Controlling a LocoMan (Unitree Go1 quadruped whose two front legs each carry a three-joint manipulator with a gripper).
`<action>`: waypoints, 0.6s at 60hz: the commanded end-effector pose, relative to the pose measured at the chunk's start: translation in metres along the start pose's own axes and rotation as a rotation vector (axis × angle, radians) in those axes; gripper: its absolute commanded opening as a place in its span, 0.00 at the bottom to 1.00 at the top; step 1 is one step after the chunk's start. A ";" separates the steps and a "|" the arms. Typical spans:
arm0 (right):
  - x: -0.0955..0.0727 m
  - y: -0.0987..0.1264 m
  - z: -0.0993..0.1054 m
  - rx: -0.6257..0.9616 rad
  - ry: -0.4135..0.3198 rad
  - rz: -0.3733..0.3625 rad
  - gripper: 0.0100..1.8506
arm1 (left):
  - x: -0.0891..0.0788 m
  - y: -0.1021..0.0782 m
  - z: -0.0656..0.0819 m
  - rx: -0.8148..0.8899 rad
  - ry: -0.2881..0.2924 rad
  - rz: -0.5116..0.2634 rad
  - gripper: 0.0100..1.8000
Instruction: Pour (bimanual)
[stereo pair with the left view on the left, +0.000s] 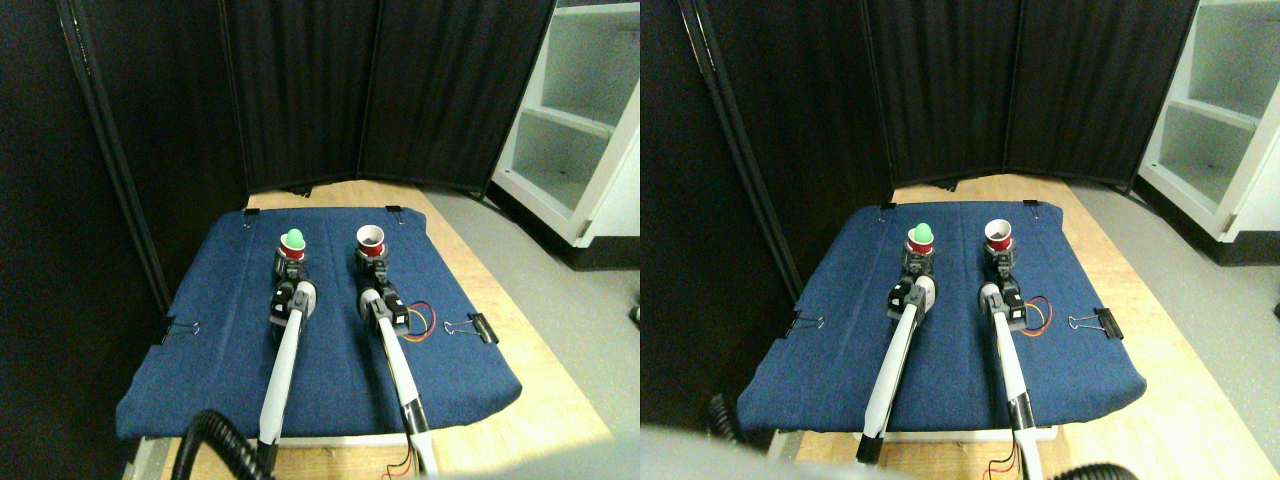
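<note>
Stereo pair view is showing 2 manipulators reaching up from the bottom edge over a blue cloth (330, 370) that is lying on a wooden table (520, 400). The left gripper (291, 262) is sitting right at the base of a red cup (293, 247) that is holding a green ball (294, 238); the cup is standing upright toward the far left part of the cloth. The right gripper (373, 260) is meeting the base of a second red cup (371, 239), also upright, with a white inside and nothing visible in it. Both grippers are too small here for me to say whether they are clamping the cups or merely touching them. The 2 cups are standing side by side, apart from each other. A black binder clip (478, 327) is pinning the cloth's right edge, and black curtain panels (400, 90) are hanging behind the table, with a white shelf unit (580, 120) at the right.
</note>
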 end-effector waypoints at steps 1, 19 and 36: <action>0.003 -0.002 0.001 0.027 -0.006 0.017 0.17 | 0.002 -0.005 0.000 -0.028 -0.028 -0.034 0.18; 0.005 -0.011 0.000 -0.001 -0.025 -0.010 0.17 | 0.012 -0.004 0.004 -0.035 -0.039 -0.037 0.18; 0.012 -0.012 0.000 0.000 -0.037 -0.018 0.17 | 0.024 0.001 0.007 -0.066 -0.053 -0.029 0.18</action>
